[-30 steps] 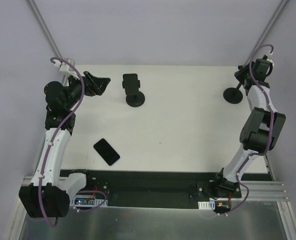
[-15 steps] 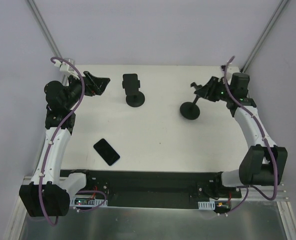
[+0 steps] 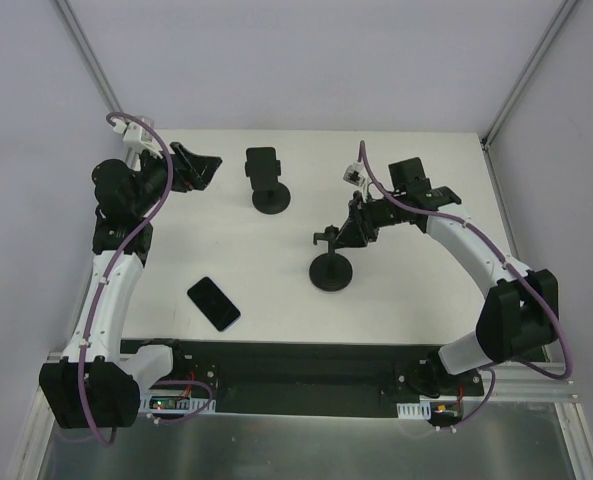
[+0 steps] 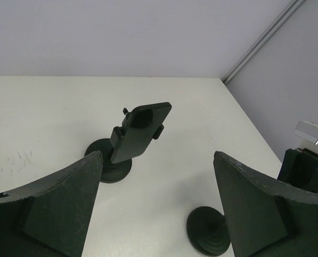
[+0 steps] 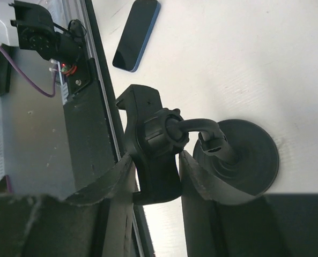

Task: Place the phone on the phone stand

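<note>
Shifted within the last second: right tool [image 3: 361, 225] and the phone stand [image 3: 332, 273] in its grip, from the far right edge of the bench [image 3: 426, 300] to a place near the middle, a little right of centre. No change for the left tool [image 3: 191, 168] and the phone [image 3: 214, 303].

From the right wrist camera: right tool [image 5: 153, 176] pinching the black cradle of the phone stand [image 5: 148, 144], one of the fingers [image 5: 201, 182] on each side of it. Behind the cradle, a bent neck leading to the round base. Cannot tell whether this base sits on the bench or hangs just above it.

Phone lying flat, screen side up and dark, on the near left part of the bench, close to the front rail, well apart from both stands and touched by nothing. Visible also in the right wrist camera [image 5: 137, 35], beyond the cradle.

Left tool [image 4: 159, 209] raised over the far left corner, spread wide, nothing between its two fingers [image 4: 51, 214]. Ahead of it, a second stand [image 4: 137, 134], upright at the back of the bench [image 4: 41, 118], its cradle tilted. Same second stand in the top camera [image 3: 266, 180], between the two tools and nearer the left one.
</note>
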Robot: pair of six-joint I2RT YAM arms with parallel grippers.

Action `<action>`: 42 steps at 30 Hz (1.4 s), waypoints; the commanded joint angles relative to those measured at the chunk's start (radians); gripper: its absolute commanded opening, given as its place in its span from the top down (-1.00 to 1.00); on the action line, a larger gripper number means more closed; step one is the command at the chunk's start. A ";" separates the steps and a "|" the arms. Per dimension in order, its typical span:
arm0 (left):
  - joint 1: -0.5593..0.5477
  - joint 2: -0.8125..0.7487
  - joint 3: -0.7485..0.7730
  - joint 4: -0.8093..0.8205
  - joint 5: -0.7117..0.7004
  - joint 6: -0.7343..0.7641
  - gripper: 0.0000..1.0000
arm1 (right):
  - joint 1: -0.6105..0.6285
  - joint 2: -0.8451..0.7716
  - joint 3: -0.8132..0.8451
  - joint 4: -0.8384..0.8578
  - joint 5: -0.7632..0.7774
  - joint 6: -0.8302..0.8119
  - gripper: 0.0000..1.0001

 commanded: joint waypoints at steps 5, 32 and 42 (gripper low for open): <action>-0.014 0.004 0.019 0.027 0.006 0.032 -0.65 | 0.059 0.059 0.084 -0.004 0.045 -0.200 0.99; -0.112 0.003 0.082 -0.204 -0.250 0.154 -0.82 | 0.068 0.062 0.148 -0.207 0.155 -0.037 -0.07; -0.148 -0.180 0.039 -0.654 -0.497 0.010 -0.89 | 0.114 -0.236 -0.158 0.119 0.457 0.317 -0.72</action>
